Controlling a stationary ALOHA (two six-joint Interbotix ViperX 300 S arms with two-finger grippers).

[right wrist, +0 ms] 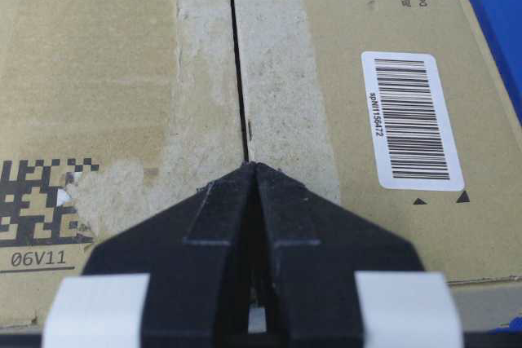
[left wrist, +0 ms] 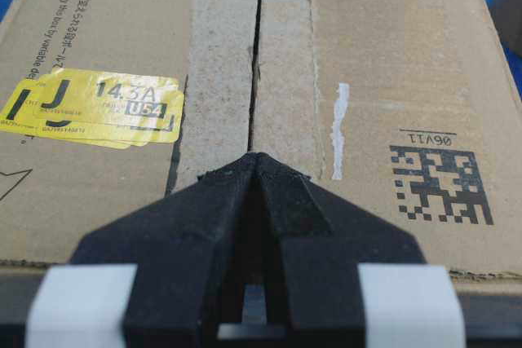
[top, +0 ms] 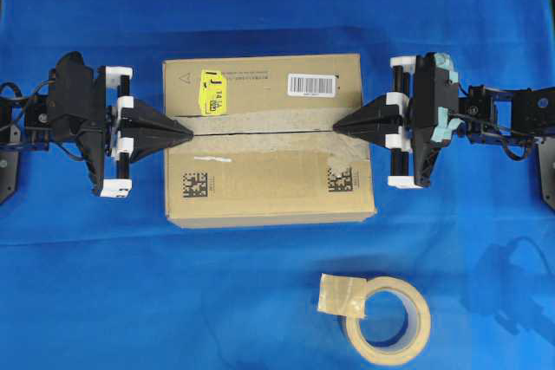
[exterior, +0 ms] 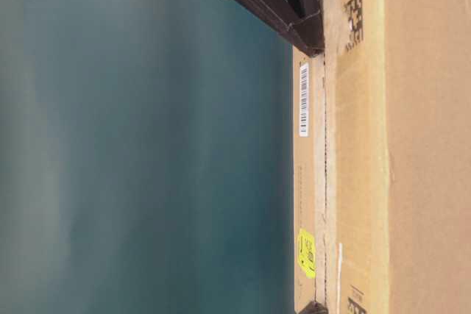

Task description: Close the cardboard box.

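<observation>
Left gripper (top: pixel 184 132): fingers pressed together to a point, holding nothing, tip on the left end of the box's centre seam. Right gripper (top: pixel 340 125): likewise pinched closed and empty, tip on the right end of the same seam.

Cardboard box (top: pixel 269 181): centre of the blue cloth (top: pixel 104 283), long axis running left to right in the overhead view, top face up. Both long flaps lie flat and meet along a narrow dark seam (top: pixel 260 130), bordered by pale strips of old tape residue. Yellow sticker (top: pixel 212 91) and white barcode label (top: pixel 311 84) on the far flap; two printed square codes (top: pixel 194 184) on the near flap.

Edges and room: both short ends of the box are taken up by the arms; the far and near long sides have open cloth.

Other items: beige tape roll (top: pixel 388 320), with a loose tab (top: pixel 342 294), on the cloth near the front, well apart from the box and below its right corner.
</observation>
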